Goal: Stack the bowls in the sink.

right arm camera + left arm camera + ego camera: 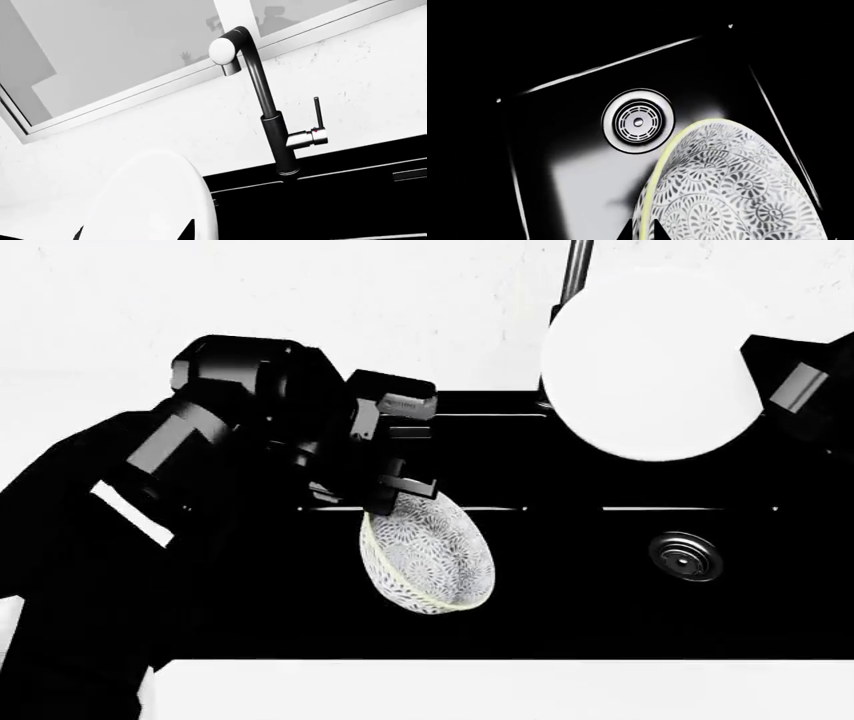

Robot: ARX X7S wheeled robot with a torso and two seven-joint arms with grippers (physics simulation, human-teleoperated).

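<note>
I hold both bowls in the air over the sink (574, 630), one in each arm, and neither is set down yet. The patterned bowl (430, 552) hangs from my left gripper (387, 502), which is clamped on its rim; the bowl is tipped on edge, its pale rim turned down and toward my side of the basin, and in the left wrist view it fills the corner of the frame beside the drain (638, 121), with the sink floor bare beneath it. The white bowl (650, 365) is up higher, near the faucet (267, 107) and over the back edge of the sink, and it sits on the right arm's side. My right gripper is hidden behind that bowl in the head view, and in the right wrist view I see only the bowl's curve between dark tips at the frame edge, so I judge it is clamped on the white bowl, though the contact itself is not plain. The step in hand, as I read it, is carrying both bowls in before one is placed. Next I would need one bowl levelled, mouth up, and lowered onto the sink floor clear of the drain, then released, so the other can be brought over it and nested inside. The patterned bowl's steep tilt must be corrected first.
</note>
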